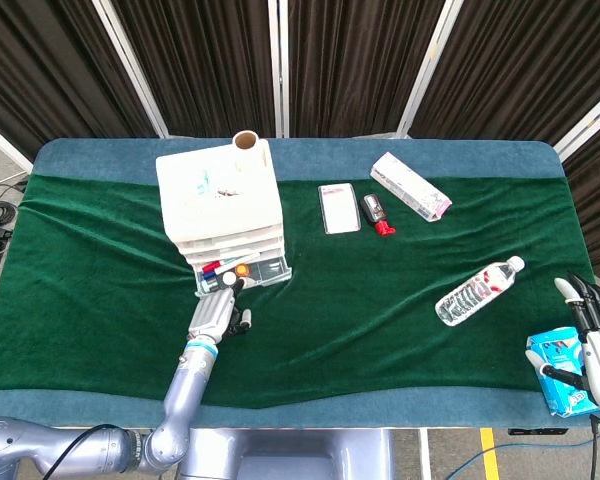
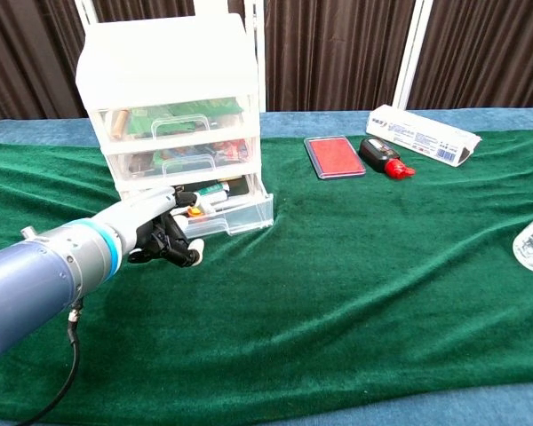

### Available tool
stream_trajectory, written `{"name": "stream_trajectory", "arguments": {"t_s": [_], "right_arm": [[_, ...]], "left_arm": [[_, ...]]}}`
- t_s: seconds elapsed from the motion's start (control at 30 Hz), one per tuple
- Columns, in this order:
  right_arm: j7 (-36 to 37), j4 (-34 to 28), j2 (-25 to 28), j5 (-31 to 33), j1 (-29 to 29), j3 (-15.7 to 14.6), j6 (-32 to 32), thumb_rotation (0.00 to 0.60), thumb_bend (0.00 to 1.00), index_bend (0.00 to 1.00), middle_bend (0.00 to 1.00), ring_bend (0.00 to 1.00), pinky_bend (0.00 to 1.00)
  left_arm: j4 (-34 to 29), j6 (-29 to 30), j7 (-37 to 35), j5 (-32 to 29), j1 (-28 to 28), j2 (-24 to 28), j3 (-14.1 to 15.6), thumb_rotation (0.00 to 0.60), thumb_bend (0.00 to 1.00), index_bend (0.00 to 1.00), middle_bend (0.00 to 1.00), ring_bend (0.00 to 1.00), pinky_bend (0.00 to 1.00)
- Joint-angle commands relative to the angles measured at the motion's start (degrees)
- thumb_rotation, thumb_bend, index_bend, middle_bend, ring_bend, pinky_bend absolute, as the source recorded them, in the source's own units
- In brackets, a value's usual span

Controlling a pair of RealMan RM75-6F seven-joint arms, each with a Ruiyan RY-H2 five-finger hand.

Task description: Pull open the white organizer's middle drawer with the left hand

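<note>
The left robot hand (image 2: 160,232), fingers curled on the bottom drawer's front at left of frame, is before the white organizer (image 2: 173,115), whose bottom drawer (image 2: 231,213) is jutting out, middle drawer (image 2: 182,161) closed.

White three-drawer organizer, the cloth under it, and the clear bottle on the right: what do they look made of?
White three-drawer organizer: looks like translucent moulded plastic with clear drawer fronts; contents show through.
Green cloth: looks like matte velvet-like fabric; it folds into soft wrinkles.
Clear bottle with white cap: probably thin glossy plastic; ribbed, see-through, lying on its side.
</note>
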Motion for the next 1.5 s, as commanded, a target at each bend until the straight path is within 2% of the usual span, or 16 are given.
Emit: {"name": "stream_trajectory", "arguments": {"t_s": [0.03,1.13,1.4,1.5], "right_arm": [[0.0,0.0,0.0,0.0,0.0,0.0,0.1,0.6,0.04,0.06,0.0,0.0,0.0],[-0.3,-0.1,0.0,0.0,0.0,-0.1,-0.2,0.6,0.04,0.06,0.0,0.0,0.0],[-0.5,-0.2,0.0,0.1,0.1,-0.1,-0.4,0.6,0.04,0.06,0.0,0.0,0.0],[-0.6,-0.2,0.0,0.0,0.1,-0.2,-0.5,0.6,0.04,0.06,0.0,0.0,0.0]], "left_arm": [[-0.4,0.0,-0.2,0.2,0.2,0.2,0.4,0.6,0.61,0.3,0.94,0.9,0.93],[-4.1,0.2,-2.9,4.7,2.9,1.9,5.1,0.6,0.61,0.3,0.94,0.9,0.93],[-4.6,0.2,-3.4,5.6,3.3,2.3,5.5,0.6,0.61,0.3,0.94,0.9,0.93],[-4.7,0.2,-3.8,6.3,3.5,2.5,5.5,0.6,0.61,0.26,0.94,0.9,0.93]]}}
